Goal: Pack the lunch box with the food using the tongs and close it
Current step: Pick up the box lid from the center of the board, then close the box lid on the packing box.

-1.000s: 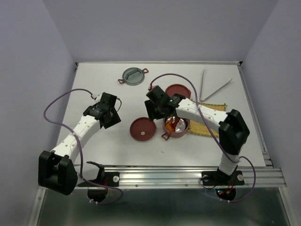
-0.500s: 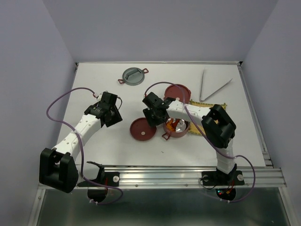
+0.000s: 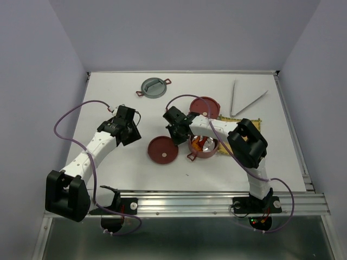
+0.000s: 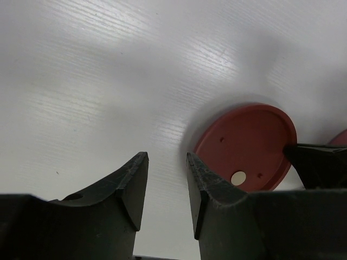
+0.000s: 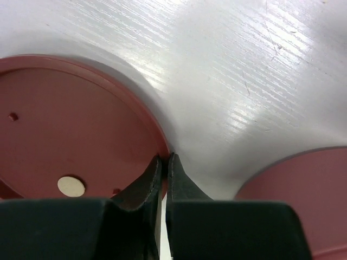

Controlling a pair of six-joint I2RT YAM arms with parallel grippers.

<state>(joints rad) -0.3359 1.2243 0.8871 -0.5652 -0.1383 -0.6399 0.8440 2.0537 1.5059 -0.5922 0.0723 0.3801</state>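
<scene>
The red bowl (image 3: 205, 155) near the desk's middle holds orange-brown food (image 3: 201, 143). My right pincer (image 5: 164, 158) is clamped on the rim of the flat lid (image 5: 65, 141) left of the bowl. My left pincer (image 4: 166, 158) hangs half-open and empty nearby.

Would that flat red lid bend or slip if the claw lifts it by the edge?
The red lid looks like a rigid, rimmed disc, so bending seems unlikely. The right claw pinches only its thin edge, so it may swivel or slip. It looks thin, probably light.
</scene>
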